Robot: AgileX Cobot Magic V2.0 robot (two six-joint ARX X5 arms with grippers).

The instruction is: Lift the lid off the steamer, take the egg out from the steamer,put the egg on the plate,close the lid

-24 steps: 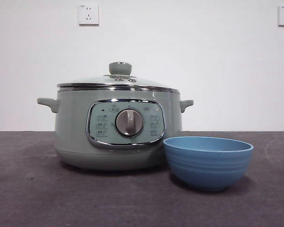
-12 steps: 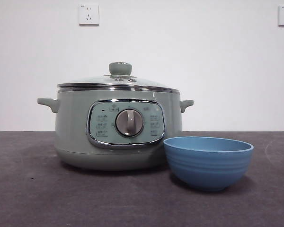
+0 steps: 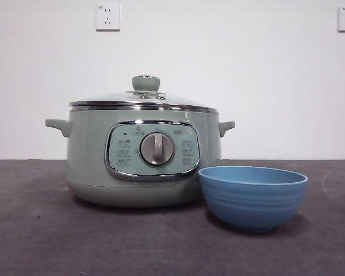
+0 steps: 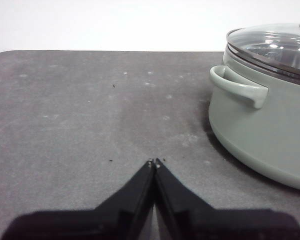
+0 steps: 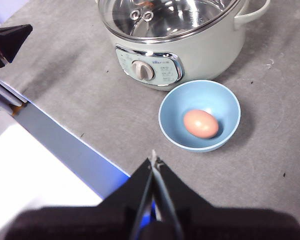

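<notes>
the left gripper (image 4: 154, 161) hangs over bare dark grey table (image 4: 90, 110) beside the steamer (image 3: 142, 155), its two black jaws pressed together and holding nothing. the right gripper (image 5: 154, 159) is high above the table's front edge, jaws also pressed together and empty, looking down on the plate (image 5: 199, 116). the egg (image 5: 200, 123), tan and whole, lies inside the plate, a blue bowl just in front of the steamer and towards one side of it. the lid (image 3: 142, 99) sits closed on the steamer, knob up. in the front view the bowl's wall hides the egg, and neither arm shows. in the left wrist view the steamer is cut off at the edge, with only one side handle and part of the lid visible. two wall sockets (image 3: 107, 17) sit on the white wall behind.
</notes>
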